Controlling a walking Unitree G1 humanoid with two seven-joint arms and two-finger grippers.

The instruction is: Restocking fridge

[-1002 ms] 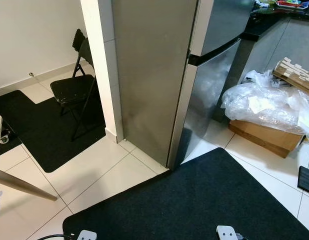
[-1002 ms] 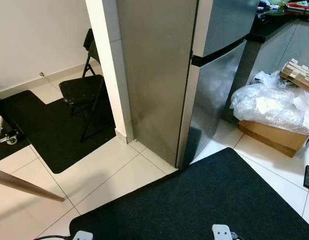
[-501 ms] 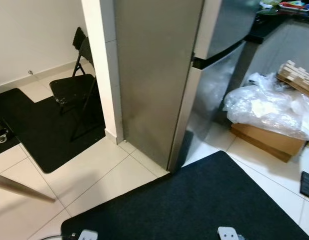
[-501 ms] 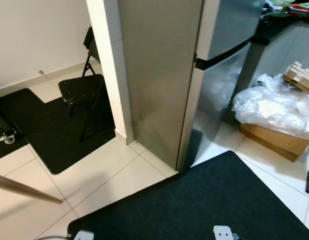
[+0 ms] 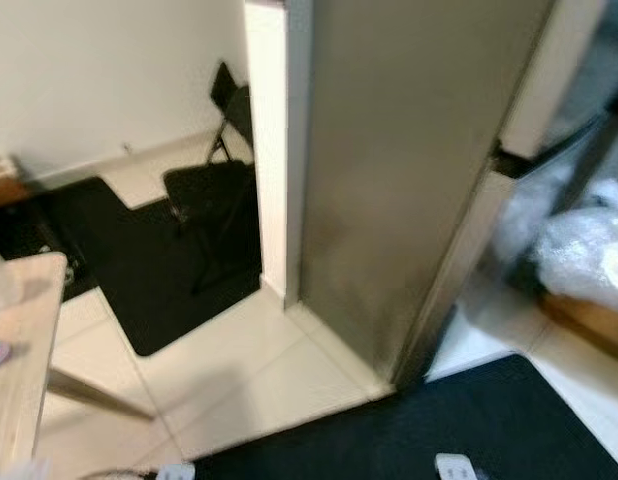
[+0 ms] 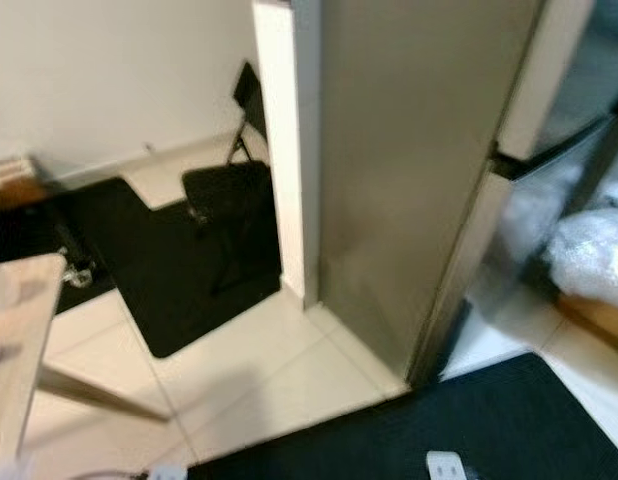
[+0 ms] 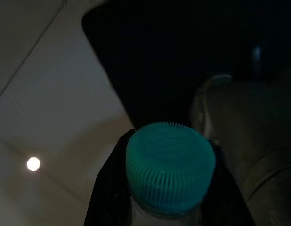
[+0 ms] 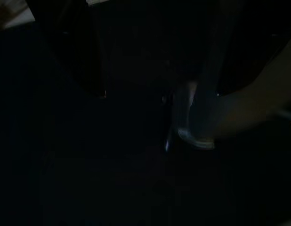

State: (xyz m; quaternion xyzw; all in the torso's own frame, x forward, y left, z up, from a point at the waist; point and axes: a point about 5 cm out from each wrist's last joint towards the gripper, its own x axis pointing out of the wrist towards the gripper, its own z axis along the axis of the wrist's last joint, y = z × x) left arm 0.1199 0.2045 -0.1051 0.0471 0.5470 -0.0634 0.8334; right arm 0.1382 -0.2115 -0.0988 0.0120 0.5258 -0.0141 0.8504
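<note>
The tall stainless-steel fridge [image 5: 409, 180] stands ahead with its doors shut, seen from its side and front corner. The picture is blurred. In the left wrist view a clear bottle with a ribbed teal cap [image 7: 170, 165] sits between the black fingers [image 7: 107, 190] of my left gripper [image 7: 166, 193], which is shut on it above pale floor tiles and a dark mat. The right wrist view is very dark, and I make out little more than a faint pale shape [image 8: 197, 127].
A white pillar [image 5: 269, 150] stands left of the fridge, with a black folding chair [image 5: 204, 185] on a black mat [image 5: 129, 260] behind it. A wooden table [image 5: 19, 370] is at near left. A plastic-wrapped bundle [image 5: 589, 245] on a cardboard box [image 5: 594, 322] lies right. Another black mat [image 5: 409, 435] lies underfoot.
The whole picture has shifted right and blurred, so the camera has turned left. The wooden table top has come into view at left, and the bundle has slid toward the right edge.
</note>
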